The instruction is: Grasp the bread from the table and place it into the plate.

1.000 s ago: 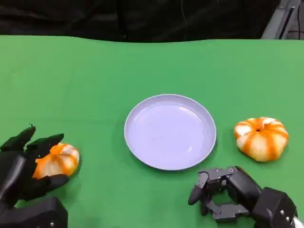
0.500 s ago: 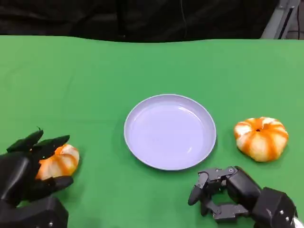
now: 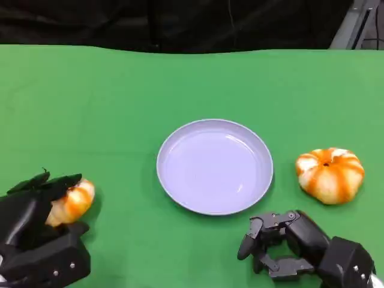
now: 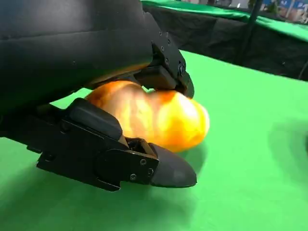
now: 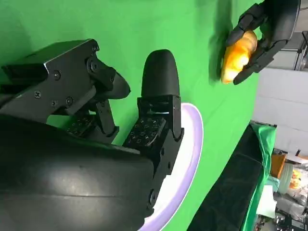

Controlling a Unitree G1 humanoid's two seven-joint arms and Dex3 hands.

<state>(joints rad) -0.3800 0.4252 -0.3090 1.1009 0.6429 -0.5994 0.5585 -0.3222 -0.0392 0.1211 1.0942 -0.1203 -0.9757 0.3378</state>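
Left wrist view: my left hand [image 4: 96,120] is open around the bread [image 4: 159,118]; I should close my fingers on it, lift straight, then carry steadily to the plate [image 3: 180,192]. Right hand [image 3: 282,243], curled, holds nothing.

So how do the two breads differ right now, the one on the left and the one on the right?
The left bread sits inside the left robot hand, fingers still open on either side of it; the right bread lies free on the green table, apart from the right robot hand. The left one is partly hidden, the right one fully visible from above. Both are orange and white and lie outside the plate.
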